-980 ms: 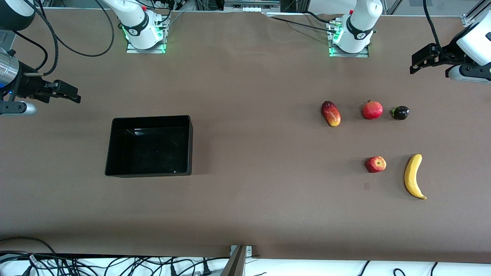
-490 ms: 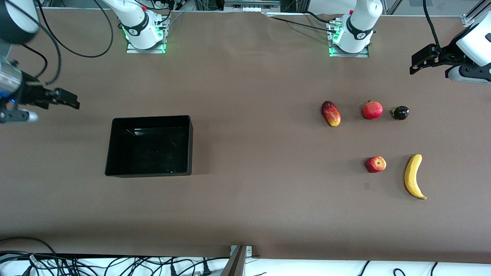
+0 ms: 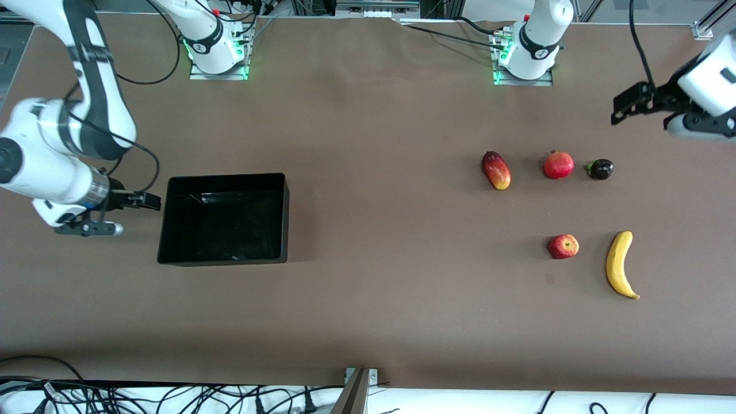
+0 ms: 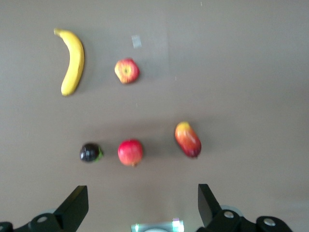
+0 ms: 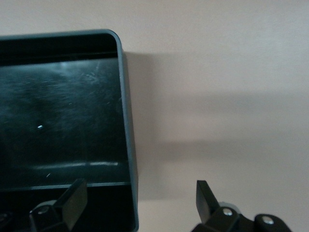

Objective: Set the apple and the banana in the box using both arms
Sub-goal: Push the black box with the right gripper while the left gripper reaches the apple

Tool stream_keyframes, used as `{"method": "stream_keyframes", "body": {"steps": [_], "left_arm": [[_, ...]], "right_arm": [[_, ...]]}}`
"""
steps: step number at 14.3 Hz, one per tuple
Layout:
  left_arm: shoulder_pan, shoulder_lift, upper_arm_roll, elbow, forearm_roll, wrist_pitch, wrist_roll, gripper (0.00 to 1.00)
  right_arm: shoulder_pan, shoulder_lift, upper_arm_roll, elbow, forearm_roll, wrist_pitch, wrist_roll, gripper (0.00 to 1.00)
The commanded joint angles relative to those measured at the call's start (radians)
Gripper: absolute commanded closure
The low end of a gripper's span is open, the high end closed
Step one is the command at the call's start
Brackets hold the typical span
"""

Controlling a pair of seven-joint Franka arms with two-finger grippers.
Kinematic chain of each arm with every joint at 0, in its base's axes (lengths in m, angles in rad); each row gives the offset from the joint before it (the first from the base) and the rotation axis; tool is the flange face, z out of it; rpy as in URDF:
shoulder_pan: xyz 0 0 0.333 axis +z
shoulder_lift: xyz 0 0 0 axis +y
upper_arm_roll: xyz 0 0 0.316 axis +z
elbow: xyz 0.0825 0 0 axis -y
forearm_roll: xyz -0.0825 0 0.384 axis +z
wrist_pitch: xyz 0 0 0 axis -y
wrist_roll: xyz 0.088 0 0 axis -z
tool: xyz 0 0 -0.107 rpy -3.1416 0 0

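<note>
The apple (image 3: 563,246) and the banana (image 3: 619,264) lie side by side on the table toward the left arm's end, the banana closer to that end. Both show in the left wrist view, the apple (image 4: 127,71) next to the banana (image 4: 72,60). My left gripper (image 3: 624,106) hangs open and empty in the air at that end of the table, apart from all the fruit; its own view shows it (image 4: 142,195) with nothing between the jaws. The black box (image 3: 227,177) stands empty toward the right arm's end. My right gripper (image 3: 148,201) is open over the box's end wall (image 5: 126,121), jaws (image 5: 140,191) astride it.
A mango (image 3: 495,170), a pomegranate (image 3: 558,165) and a small dark fruit (image 3: 600,169) lie in a row farther from the front camera than the apple and banana. The arm bases stand along the table's edge farthest from the camera. Cables lie along its nearest edge.
My right arm has swung in from the table's end, bringing its gripper to the box's end wall. The left gripper has shifted only slightly. No fruit has moved.
</note>
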Motion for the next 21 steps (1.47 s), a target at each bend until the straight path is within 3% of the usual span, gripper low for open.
{"method": "stream_keyframes", "body": {"steps": [1, 3, 4, 6, 8, 10, 13, 16, 18, 21], "left_arm": [[0.019, 0.093, 0.003, 0.001, 0.007, 0.107, -0.005, 0.00], [0.043, 0.150, 0.002, -0.001, 0.002, 0.193, 0.003, 0.00], [0.054, 0.185, 0.000, -0.004, -0.006, 0.240, 0.007, 0.00], [0.066, 0.280, -0.002, -0.008, -0.010, 0.368, 0.010, 0.00], [0.074, 0.341, -0.006, -0.048, -0.009, 0.513, 0.012, 0.00], [0.095, 0.368, -0.035, -0.125, -0.006, 0.677, 0.012, 0.00], [0.111, 0.441, -0.043, -0.166, 0.007, 0.826, 0.015, 0.00], [0.129, 0.527, -0.043, -0.179, 0.007, 0.926, 0.073, 0.00], [0.152, 0.569, -0.043, -0.203, 0.008, 0.998, 0.111, 0.00], [0.164, 0.584, -0.043, -0.287, 0.016, 1.115, 0.125, 0.00]], "right_arm": [[0.007, -0.008, -0.007, -0.079, 0.005, 0.090, -0.012, 0.00], [0.005, -0.003, -0.007, -0.158, 0.005, 0.182, -0.012, 0.06], [0.005, 0.002, -0.007, -0.188, 0.007, 0.218, -0.012, 0.14], [0.002, 0.015, -0.007, -0.203, 0.007, 0.237, -0.010, 0.49], [0.002, 0.017, -0.007, -0.200, 0.007, 0.232, -0.006, 1.00], [0.005, 0.017, -0.007, -0.194, 0.010, 0.229, -0.007, 1.00], [0.007, 0.006, 0.009, -0.170, 0.011, 0.206, -0.033, 1.00], [0.017, 0.003, 0.068, -0.032, 0.022, 0.050, -0.030, 1.00], [0.069, 0.012, 0.088, 0.056, 0.113, -0.039, -0.027, 1.00], [0.192, 0.012, 0.088, 0.080, 0.232, -0.055, 0.006, 1.00]]}}
